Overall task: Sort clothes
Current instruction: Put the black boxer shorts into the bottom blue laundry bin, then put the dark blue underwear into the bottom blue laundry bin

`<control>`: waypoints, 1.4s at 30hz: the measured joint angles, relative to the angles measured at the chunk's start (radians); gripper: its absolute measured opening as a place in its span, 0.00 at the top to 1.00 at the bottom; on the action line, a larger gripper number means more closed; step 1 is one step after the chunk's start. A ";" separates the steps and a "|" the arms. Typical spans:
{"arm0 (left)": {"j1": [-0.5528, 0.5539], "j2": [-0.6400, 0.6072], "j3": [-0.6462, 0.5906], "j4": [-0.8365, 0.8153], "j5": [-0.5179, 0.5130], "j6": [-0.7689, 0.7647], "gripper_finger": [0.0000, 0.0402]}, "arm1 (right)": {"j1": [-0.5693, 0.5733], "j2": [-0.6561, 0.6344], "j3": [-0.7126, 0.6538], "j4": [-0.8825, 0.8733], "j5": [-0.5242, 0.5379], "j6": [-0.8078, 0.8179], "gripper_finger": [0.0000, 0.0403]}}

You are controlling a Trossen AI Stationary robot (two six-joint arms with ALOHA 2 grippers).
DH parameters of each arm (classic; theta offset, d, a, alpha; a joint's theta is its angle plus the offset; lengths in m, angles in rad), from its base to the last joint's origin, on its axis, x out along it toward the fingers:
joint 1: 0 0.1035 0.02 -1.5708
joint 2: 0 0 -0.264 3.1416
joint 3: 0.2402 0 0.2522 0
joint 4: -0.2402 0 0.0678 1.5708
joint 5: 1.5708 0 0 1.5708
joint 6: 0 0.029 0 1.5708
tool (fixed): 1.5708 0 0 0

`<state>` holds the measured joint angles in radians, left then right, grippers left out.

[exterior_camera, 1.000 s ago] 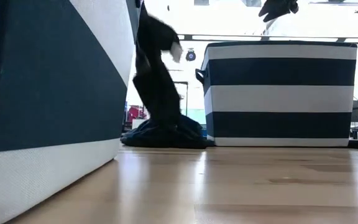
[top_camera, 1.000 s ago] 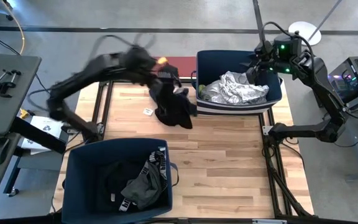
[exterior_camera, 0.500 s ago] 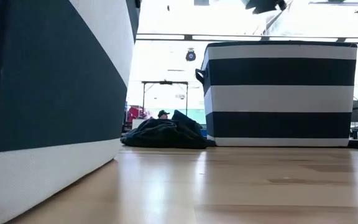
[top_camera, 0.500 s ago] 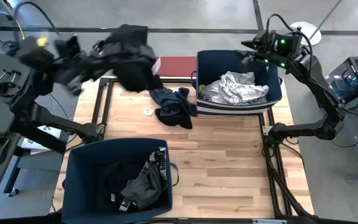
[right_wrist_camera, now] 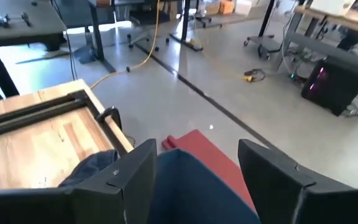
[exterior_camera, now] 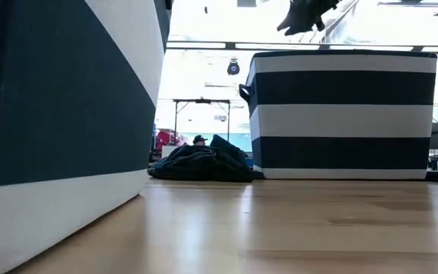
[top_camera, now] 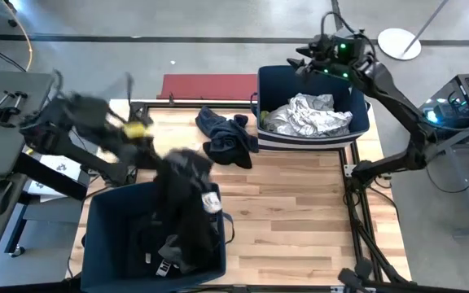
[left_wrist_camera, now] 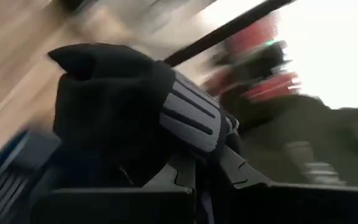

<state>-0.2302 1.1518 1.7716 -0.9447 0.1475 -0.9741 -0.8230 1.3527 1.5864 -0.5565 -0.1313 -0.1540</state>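
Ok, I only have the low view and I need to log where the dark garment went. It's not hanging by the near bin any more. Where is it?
Observer: The high view shows the black garment hanging in the air over the near bin.
Operator: Is the left arm holding it?
Observer: Yes. In the left wrist view the left end effector is shut on that fabric.
Operator: And the dark shape above the striped bin?
Observer: That is the right end effector, open and empty, above the far bin's back edge.
Operator: What's inside that bin?
Observer: A light patterned garment.
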 joint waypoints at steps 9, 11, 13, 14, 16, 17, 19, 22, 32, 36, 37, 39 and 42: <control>-0.233 0.121 -0.276 -0.107 0.224 -0.277 1.00 | 0.000 0.016 0.000 0.021 0.000 -0.013 0.46; -0.276 0.144 -0.319 -0.053 0.277 -0.311 1.00 | 0.000 0.016 0.000 0.038 -0.001 -0.029 0.46; -0.317 0.177 -0.358 -0.012 0.293 -0.321 1.00 | 0.000 0.016 0.000 0.053 0.000 -0.036 0.46; -0.333 0.199 -0.375 -0.002 0.282 -0.326 1.00 | 0.000 0.016 0.000 0.060 0.000 -0.038 0.46; -0.360 0.240 -0.409 -0.007 0.249 -0.368 1.00 | 0.000 0.016 0.000 0.065 0.000 -0.038 0.46; -0.370 0.255 -0.423 -0.018 0.220 -0.393 1.00 | 0.000 0.016 0.000 0.065 0.000 -0.038 0.46; -0.381 0.279 -0.458 -0.030 0.164 -0.442 1.00 | 0.000 0.016 0.000 0.065 0.000 -0.038 0.46; -0.381 0.305 -0.551 -0.016 0.132 -0.545 0.94 | 0.000 0.016 0.000 0.061 -0.006 -0.038 0.46; -0.334 0.271 -0.705 0.264 0.359 -0.716 0.49 | 0.000 0.016 0.000 0.011 -0.061 -0.038 0.46; -0.296 0.201 -0.636 0.304 0.479 -0.719 0.41 | 0.000 0.015 0.000 0.003 -0.061 -0.055 0.46; -0.285 0.181 -0.613 0.300 0.487 -0.724 0.41 | 0.000 0.015 0.000 0.004 -0.061 -0.057 0.46; -0.261 0.144 -0.555 0.286 0.481 -0.743 0.43 | 0.000 0.015 0.000 0.004 -0.061 -0.057 0.46; -0.212 0.099 -0.457 0.257 0.421 -0.813 0.47 | 0.000 0.015 0.000 0.004 -0.061 -0.056 0.46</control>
<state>-0.4417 1.2503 1.3144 -0.6872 0.5681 -1.7873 -0.8234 1.3682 1.5864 -0.5526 -0.1919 -0.2104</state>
